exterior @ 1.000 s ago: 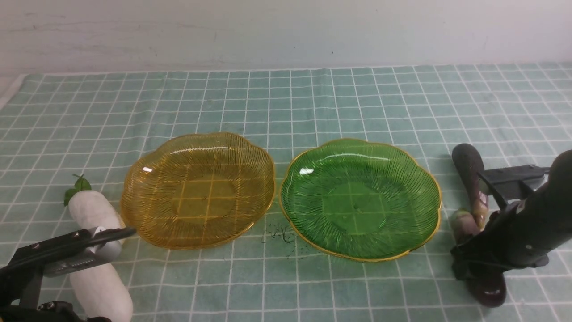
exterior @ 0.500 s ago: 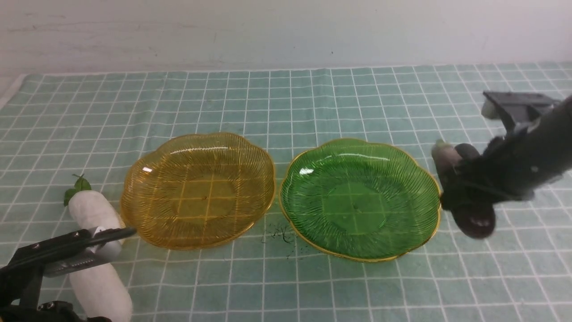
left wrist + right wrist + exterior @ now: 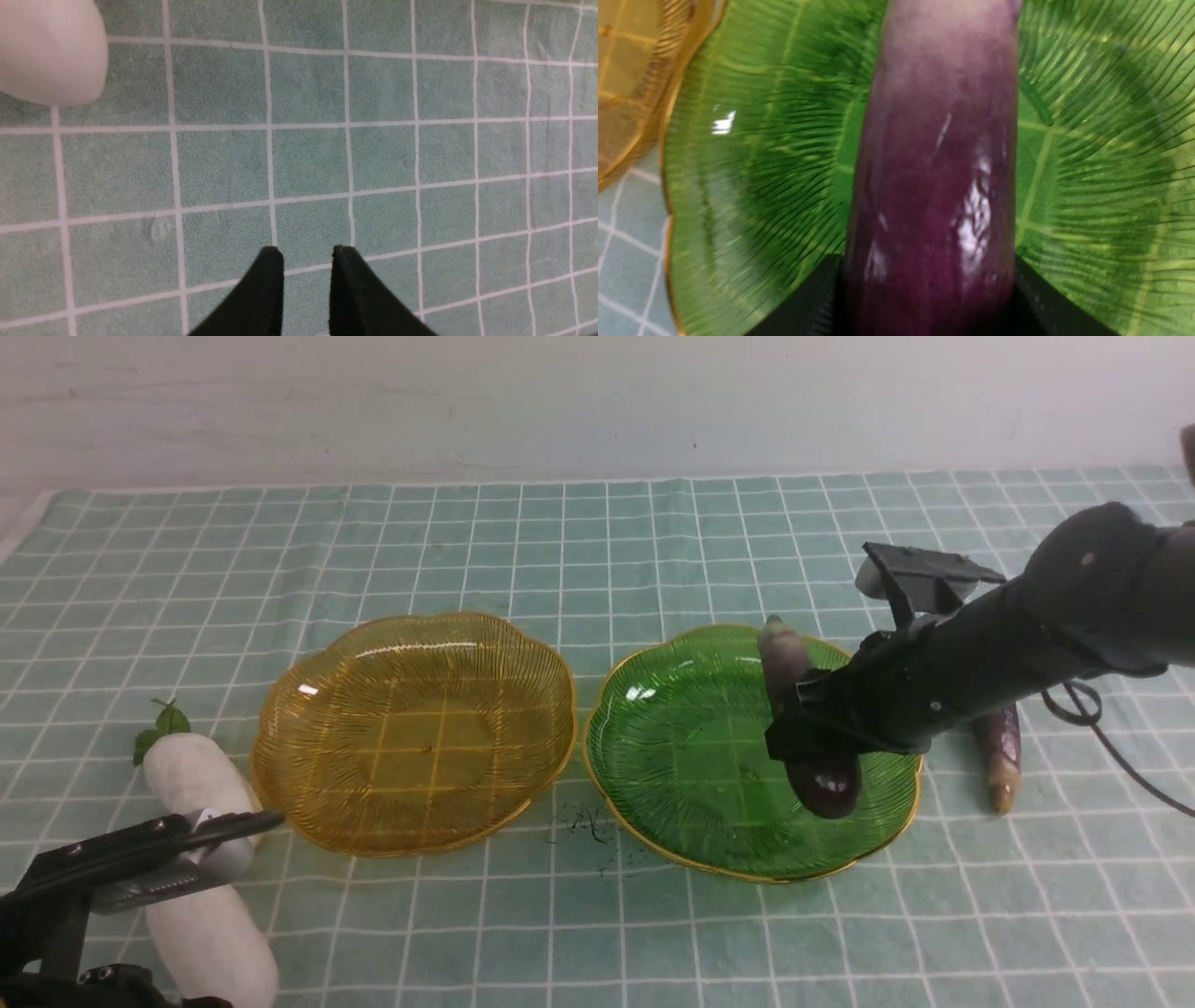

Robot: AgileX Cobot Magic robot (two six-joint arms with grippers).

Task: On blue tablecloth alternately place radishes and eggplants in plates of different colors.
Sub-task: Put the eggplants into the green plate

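In the right gripper [image 3: 810,728], eggplant [image 3: 803,728]
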